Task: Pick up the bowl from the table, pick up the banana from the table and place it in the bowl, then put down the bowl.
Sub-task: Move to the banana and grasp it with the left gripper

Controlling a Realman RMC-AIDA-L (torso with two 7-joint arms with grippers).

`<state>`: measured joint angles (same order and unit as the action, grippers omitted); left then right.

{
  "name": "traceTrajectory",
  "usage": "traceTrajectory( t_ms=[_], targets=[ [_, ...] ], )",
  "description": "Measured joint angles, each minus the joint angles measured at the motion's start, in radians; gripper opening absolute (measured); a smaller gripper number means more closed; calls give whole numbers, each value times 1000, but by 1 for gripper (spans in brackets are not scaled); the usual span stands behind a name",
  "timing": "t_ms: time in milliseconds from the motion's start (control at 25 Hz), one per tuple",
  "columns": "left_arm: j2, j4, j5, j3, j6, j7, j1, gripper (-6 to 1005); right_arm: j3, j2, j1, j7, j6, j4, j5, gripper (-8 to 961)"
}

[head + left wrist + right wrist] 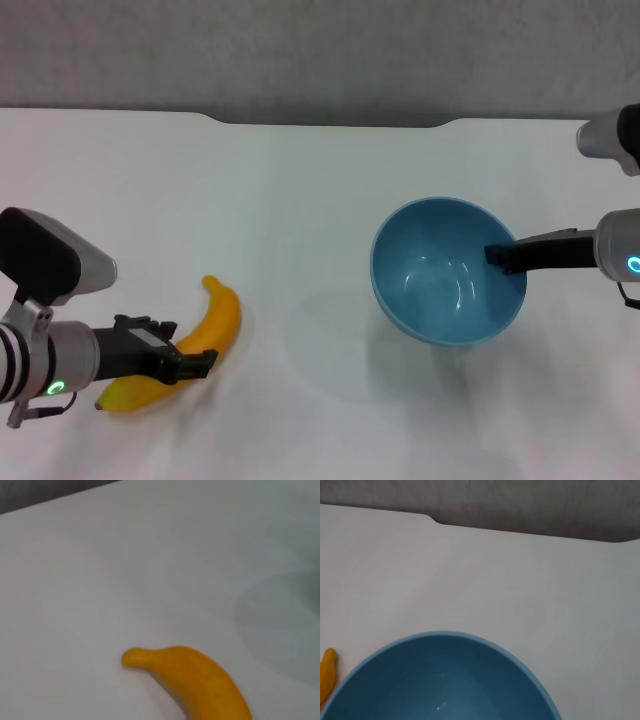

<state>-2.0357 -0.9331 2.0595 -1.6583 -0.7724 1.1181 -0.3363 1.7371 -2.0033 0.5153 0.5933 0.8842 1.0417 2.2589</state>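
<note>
Tabletop (300, 200) fills almost the whole head view for me, white and flat, with the shallow notch of its far edge running along the upper middle of the frame.

On the right half I see the bowl (447, 270), light blue and glossy, mouth turned up toward the camera; a soft shadow lies on the white surface just left of and below it, so it looks lifted rather than resting, though I cannot be sure. My right gripper (500, 256) reaches in from the right edge, and its dark fingers are clamped on the bowl's right-hand rim, one showing inside the wall. In the right wrist view the bowl (440, 680) takes up the lower part of the frame.

At lower left the banana (205, 335) lies on the tabletop, stem tip pointing toward the upper part of the frame. My left gripper (185, 360) comes in from the lower-left corner and sits over the banana's middle, fingers set fairly wide on either side of it; whether they already press it I cannot tell. In the left wrist view the banana (195, 680) sits at the bottom centre.
</note>
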Motion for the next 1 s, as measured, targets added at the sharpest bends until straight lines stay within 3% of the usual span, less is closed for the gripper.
traceTrajectory(
  t_ms=[1000],
  targets=[
    [-3, 49, 51, 3, 19, 3, -3, 654, -5, -2, 3, 2, 1, 0, -1, 68]
  ],
)
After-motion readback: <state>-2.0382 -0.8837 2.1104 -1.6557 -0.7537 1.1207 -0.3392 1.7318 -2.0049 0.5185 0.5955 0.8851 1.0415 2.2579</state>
